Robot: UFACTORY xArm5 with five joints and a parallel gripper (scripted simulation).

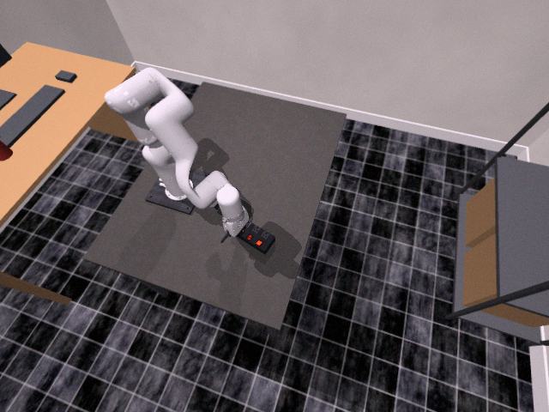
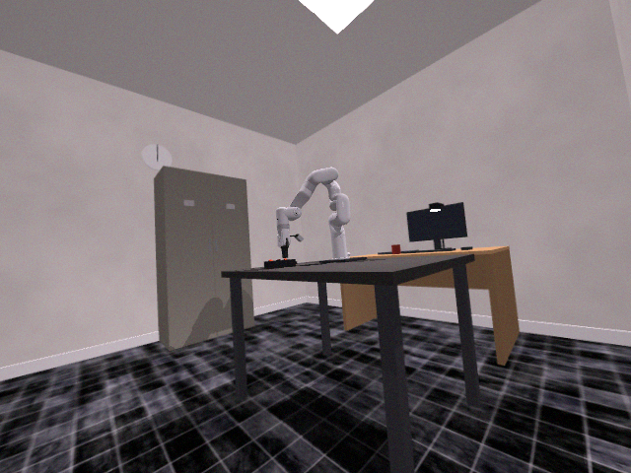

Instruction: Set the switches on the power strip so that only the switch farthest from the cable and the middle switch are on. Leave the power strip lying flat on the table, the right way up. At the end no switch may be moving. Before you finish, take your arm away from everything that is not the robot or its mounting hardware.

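A black power strip (image 1: 256, 237) lies flat on the dark table near its front right part. Two red switches show lit on it, the middle one (image 1: 250, 236) and the one at the far right end (image 1: 259, 242). The end of the strip under the arm is hidden. My gripper (image 1: 233, 232) is shut and empty, pointing down over the left end of the strip. In the exterior view the gripper (image 2: 284, 252) stands just above the strip (image 2: 279, 263) at the table's left edge; whether it touches is too small to tell.
The arm's base (image 1: 171, 196) stands on the table's left side. An orange desk (image 1: 39, 119) with a keyboard stands to the left. A grey shelf unit (image 1: 505, 239) stands to the right. A tall cabinet (image 2: 202, 254) stands by the wall.
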